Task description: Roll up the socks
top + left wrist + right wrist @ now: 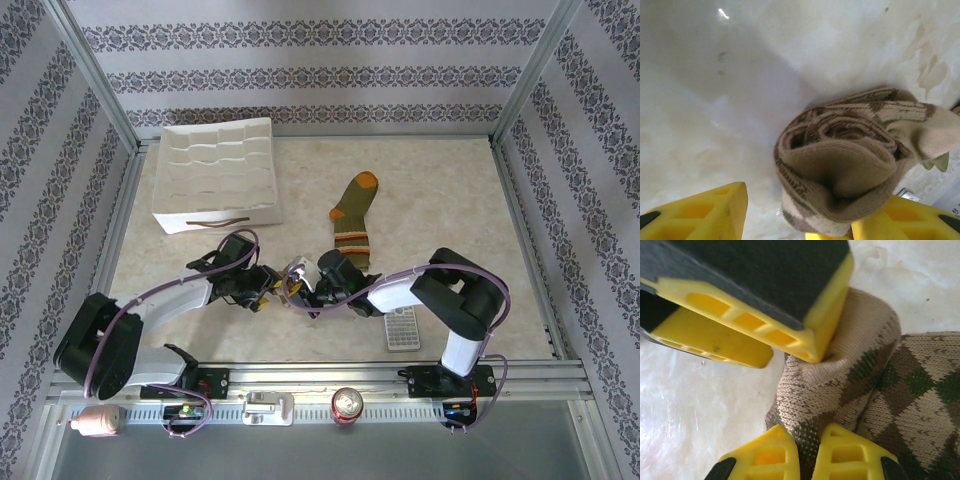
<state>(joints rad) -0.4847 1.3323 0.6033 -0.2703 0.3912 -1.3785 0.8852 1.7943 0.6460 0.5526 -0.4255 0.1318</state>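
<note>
The brown-and-tan argyle sock [850,160] is wound into a loose roll on the pale tabletop, its spiral end showing in the left wrist view. My left gripper [800,217] stands open; the roll leans on its right finger [910,220] and stays apart from the left one. My right gripper [812,440] is shut on a fold of the argyle sock [840,385], with the left gripper's finger [765,335] pressing on the fabric just above. From above, both grippers [268,283] [308,290] meet at the table's near middle. The olive sock [353,215] with orange toe and striped cuff lies flat behind them.
A white divided organizer tray [215,175] stands at the back left. A small grey keypad device [402,328] lies near the right arm's base. A can [347,403] and a pink bottle [95,422] sit beyond the front rail. Patterned walls close in three sides.
</note>
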